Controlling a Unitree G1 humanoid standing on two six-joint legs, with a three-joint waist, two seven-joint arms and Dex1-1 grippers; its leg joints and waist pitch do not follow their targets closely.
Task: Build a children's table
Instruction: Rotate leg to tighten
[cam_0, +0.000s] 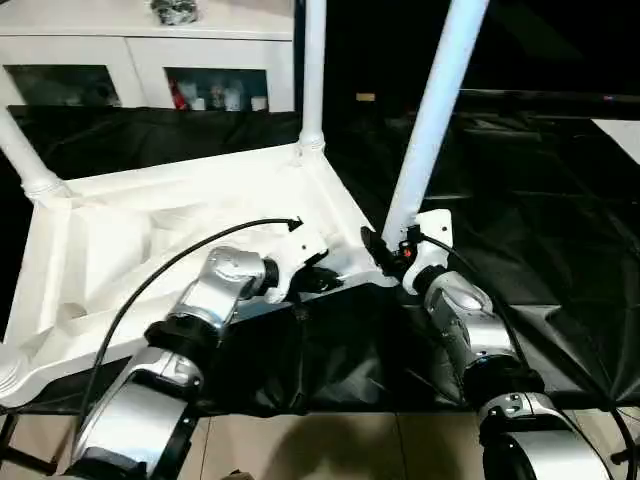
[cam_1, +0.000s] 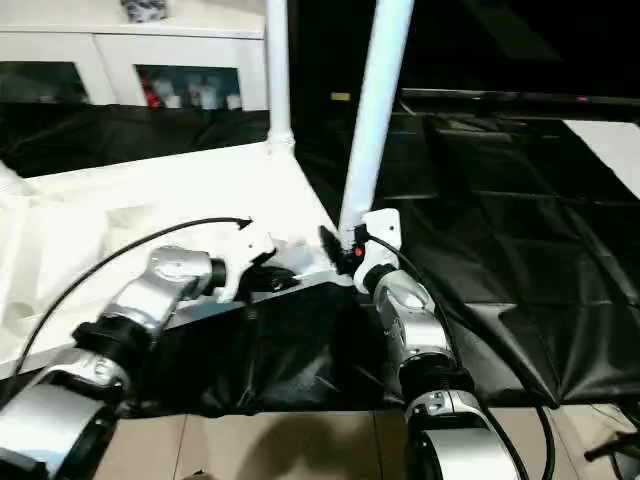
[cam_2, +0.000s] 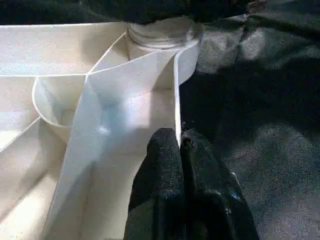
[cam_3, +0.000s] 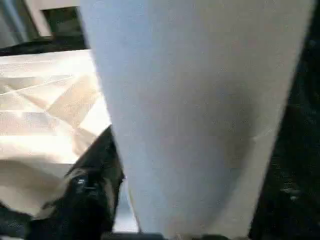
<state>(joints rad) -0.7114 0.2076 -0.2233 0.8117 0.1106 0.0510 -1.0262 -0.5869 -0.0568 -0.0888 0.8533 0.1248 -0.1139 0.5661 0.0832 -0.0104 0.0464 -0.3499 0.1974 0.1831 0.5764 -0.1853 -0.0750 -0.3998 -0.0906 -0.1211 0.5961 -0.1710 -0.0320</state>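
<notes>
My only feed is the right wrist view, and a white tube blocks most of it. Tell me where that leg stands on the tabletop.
Observer: The tilted leg rises from the near right corner of the upturned tabletop, with the right tool at its base.
Operator: Report the other legs.
Observer: An upright leg stands in the far corner socket, and a far left leg leans outward.
Operator: Now give me the left tool.
Observer: The left tool is shut, its tips against the tabletop's edge wall beside the black cloth.
</notes>
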